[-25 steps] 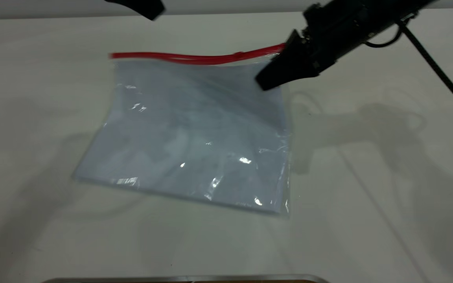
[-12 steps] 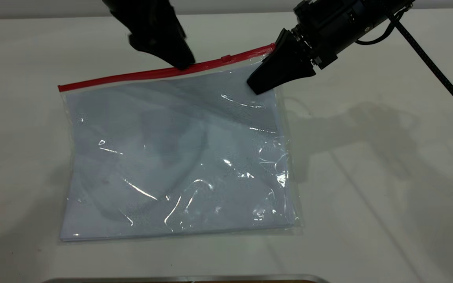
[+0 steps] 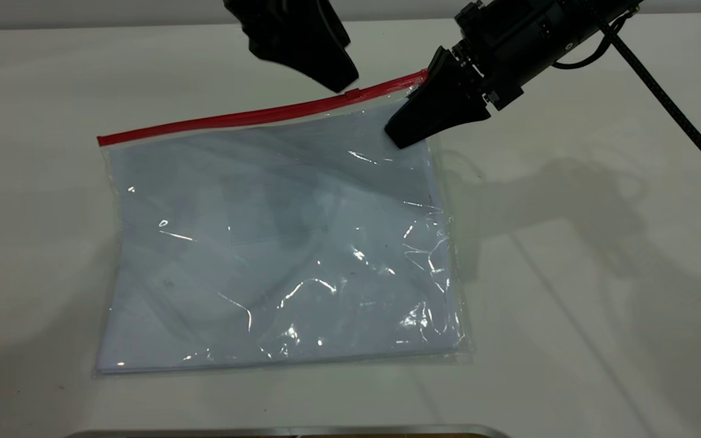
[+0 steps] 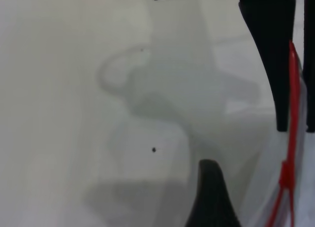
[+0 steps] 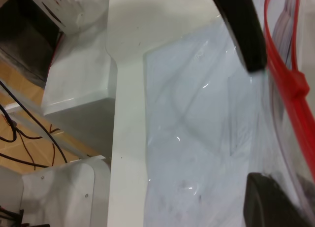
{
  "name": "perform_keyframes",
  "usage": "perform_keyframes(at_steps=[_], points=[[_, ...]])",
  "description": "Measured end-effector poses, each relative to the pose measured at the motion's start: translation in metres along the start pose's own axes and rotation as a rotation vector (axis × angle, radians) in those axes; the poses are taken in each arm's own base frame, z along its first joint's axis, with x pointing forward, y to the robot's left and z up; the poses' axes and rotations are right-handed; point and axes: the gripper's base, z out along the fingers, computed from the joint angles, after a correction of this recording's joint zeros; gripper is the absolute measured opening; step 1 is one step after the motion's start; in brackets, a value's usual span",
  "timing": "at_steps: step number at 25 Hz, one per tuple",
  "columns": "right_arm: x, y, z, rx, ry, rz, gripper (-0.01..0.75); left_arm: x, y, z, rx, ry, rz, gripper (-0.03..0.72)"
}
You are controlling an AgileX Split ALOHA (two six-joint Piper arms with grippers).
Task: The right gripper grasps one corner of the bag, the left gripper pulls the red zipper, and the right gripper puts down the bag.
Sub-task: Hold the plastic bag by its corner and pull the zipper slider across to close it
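The bag (image 3: 277, 243), clear plastic with white paper inside, is held up by its far edge above the white table. The red zipper (image 3: 235, 118) runs along its far edge, and the small slider tab (image 3: 352, 93) sits near the right end. My right gripper (image 3: 411, 128) is shut on the bag's far right corner; in the left wrist view its fingers (image 4: 269, 64) flank the red strip. My left gripper (image 3: 341, 82) hovers open just behind the slider (image 4: 284, 170). One finger (image 4: 211, 197) stands beside the zipper; the other is out of that view.
A braided black cable (image 3: 679, 115) trails from the right arm across the table's right side. A metal edge (image 3: 289, 431) lies along the near side. The right wrist view shows the table's edge (image 5: 114, 138), with white housings and cables beyond it.
The bag has spread toward the near side. The left gripper came down into view and moved right along the zipper to the slider. The right gripper barely shifted.
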Motion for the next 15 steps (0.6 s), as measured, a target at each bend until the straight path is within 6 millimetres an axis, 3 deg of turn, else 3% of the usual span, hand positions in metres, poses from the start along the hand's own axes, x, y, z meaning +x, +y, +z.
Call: perform_keyframes(at_steps=[5,12,15], points=[[0.000,0.000,0.000,0.000,0.002,-0.001,0.034,0.001,0.002,0.018,0.031,-0.036,0.020,0.586],[0.000,0.000,0.000,0.001,0.001,-0.002,0.034,0.003,0.003,0.025,0.045,-0.039,0.010,0.584],[0.000,0.000,0.000,0.002,0.001,-0.003,0.034,0.005,0.003,0.028,0.053,-0.036,0.005,0.542]])
